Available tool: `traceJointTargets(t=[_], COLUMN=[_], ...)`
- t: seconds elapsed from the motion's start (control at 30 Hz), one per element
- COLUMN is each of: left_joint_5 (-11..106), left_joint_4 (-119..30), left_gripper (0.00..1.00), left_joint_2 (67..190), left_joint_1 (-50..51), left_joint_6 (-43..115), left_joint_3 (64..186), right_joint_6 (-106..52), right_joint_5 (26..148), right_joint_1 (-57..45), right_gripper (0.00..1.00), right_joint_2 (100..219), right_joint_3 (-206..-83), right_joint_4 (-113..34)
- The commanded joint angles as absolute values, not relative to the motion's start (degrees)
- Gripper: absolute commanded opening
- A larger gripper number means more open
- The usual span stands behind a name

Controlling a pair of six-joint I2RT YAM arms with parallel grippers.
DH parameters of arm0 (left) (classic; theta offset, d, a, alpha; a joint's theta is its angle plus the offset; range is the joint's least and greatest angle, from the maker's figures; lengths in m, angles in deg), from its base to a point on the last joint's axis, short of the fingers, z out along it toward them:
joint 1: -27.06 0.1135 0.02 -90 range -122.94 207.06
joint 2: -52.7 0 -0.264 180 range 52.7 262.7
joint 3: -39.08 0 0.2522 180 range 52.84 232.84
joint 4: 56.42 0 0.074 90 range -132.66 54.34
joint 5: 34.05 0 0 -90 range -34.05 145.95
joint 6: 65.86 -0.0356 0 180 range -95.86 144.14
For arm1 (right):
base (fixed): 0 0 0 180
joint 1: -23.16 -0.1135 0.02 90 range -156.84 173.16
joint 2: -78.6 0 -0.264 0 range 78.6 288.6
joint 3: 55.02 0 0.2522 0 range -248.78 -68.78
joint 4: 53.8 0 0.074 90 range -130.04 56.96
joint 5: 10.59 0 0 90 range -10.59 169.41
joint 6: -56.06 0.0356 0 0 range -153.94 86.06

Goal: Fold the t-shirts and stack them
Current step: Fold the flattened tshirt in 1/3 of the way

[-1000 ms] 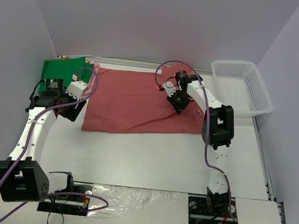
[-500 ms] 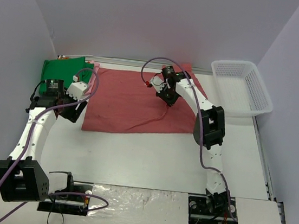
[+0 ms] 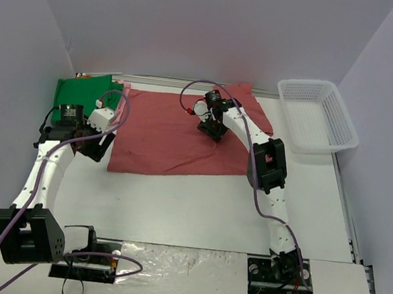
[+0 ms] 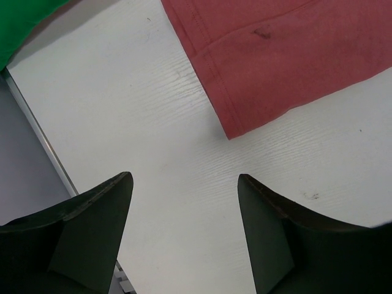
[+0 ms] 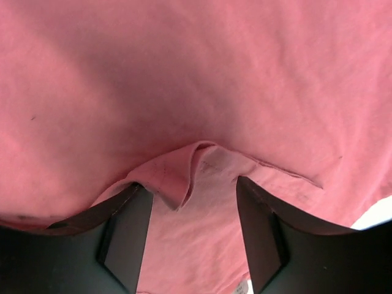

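gripper on right (image 5: 190, 185) gapes over red t-shirt (image 5: 184, 73).

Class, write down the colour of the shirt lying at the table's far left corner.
The shirt is bright green, seen best in the top external view.

The dusty-red t-shirt (image 5: 214, 73) is filling almost the whole view, lying in soft creases. The right gripper (image 5: 190, 187) is hanging over it with its two dark fingers (image 5: 125, 239) standing apart. A small turned-over flap of hem is sitting loose between them. A sliver of white table (image 5: 381, 214) is showing on the right.
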State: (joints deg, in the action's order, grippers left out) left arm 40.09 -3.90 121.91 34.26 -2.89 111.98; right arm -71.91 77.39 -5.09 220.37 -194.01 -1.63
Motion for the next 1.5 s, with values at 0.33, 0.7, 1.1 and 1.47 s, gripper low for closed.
traceJointTargets(t=[0.33,0.7,1.1,1.47], left_joint_5=[32.47,45.21,49.52,46.64], left_joint_4=[5.76,-9.86,-20.68,-17.89], left_gripper=[0.65,0.64,0.63,0.33], left_joint_2=[120.45,127.48,136.98,140.49], left_joint_1=[28.14,23.46,23.55,23.55], left_joint_6=[-16.97,-26.75,-28.34,-29.82], left_joint_3=[109.98,98.02,96.26,97.92], right_joint_6=[-67.08,-63.12,-61.10,-61.27], right_joint_5=[71.50,76.33,81.86,82.66], right_joint_1=[-4.88,4.35,9.45,10.77], right_gripper=[0.67,0.69,0.72,0.73], right_joint_2=[192.62,174.23,171.50,174.22], right_joint_3=[-173.58,-144.20,-138.74,-138.21], right_joint_4=[-12.01,-11.48,-11.83,-10.96])
